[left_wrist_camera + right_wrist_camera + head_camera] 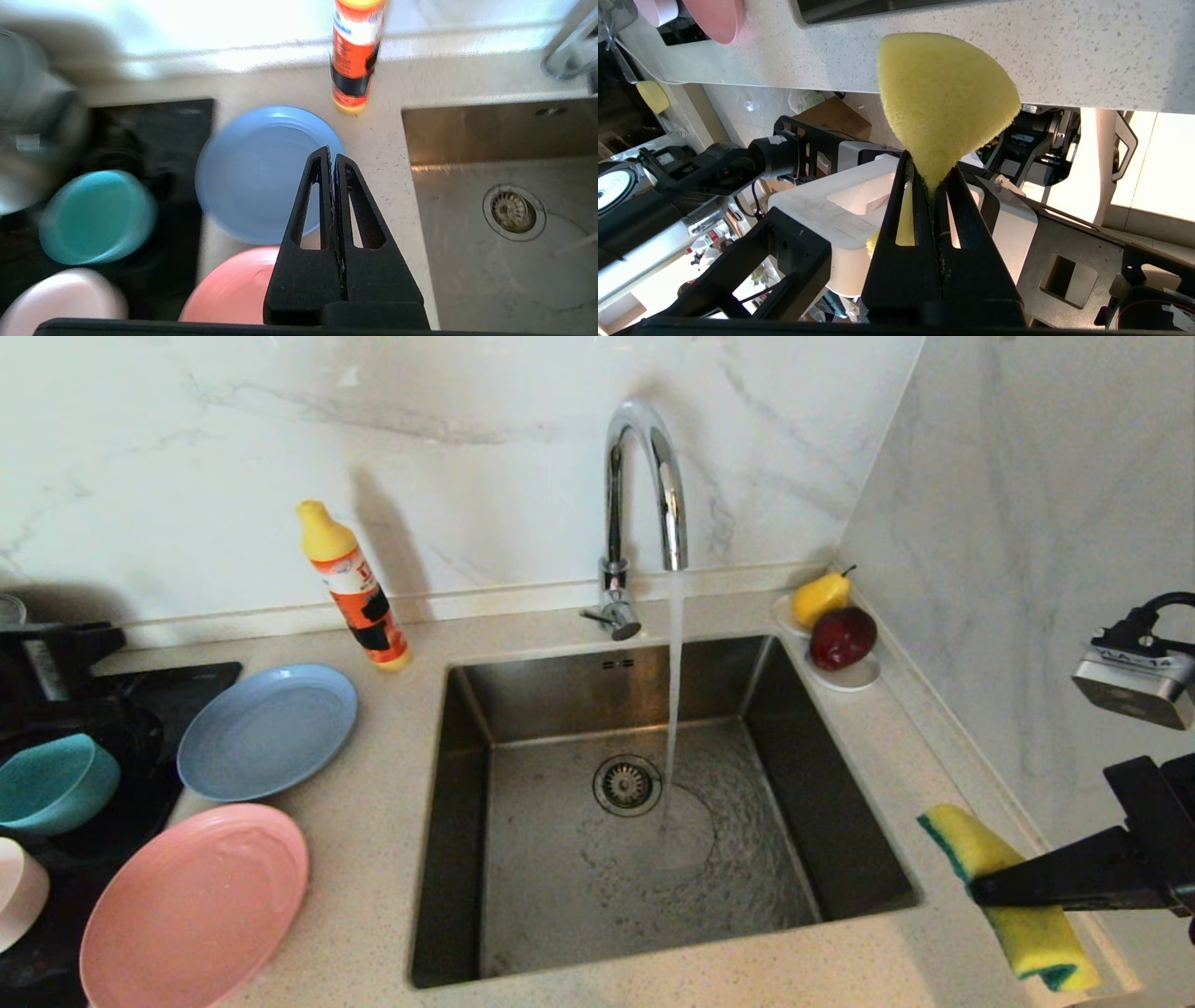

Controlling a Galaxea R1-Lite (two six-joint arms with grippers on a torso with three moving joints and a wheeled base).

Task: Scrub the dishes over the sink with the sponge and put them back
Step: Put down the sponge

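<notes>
The dishes lie left of the sink: a grey-blue plate, a salmon-pink plate, a teal bowl and a pale bowl. The sponge, yellow with a green layer, hangs above the counter right of the sink, and my right gripper is shut on its middle. In the right wrist view the sponge bulges out past that gripper. My left gripper is shut and empty, up in the air over the blue plate and the counter strip beside the sink. It shows in the head view.
Water runs from the chrome faucet into the basin beside the drain. An orange detergent bottle stands behind the plates. A white dish with a pear and an apple sits at the far right corner. A black cooktop lies under the bowls.
</notes>
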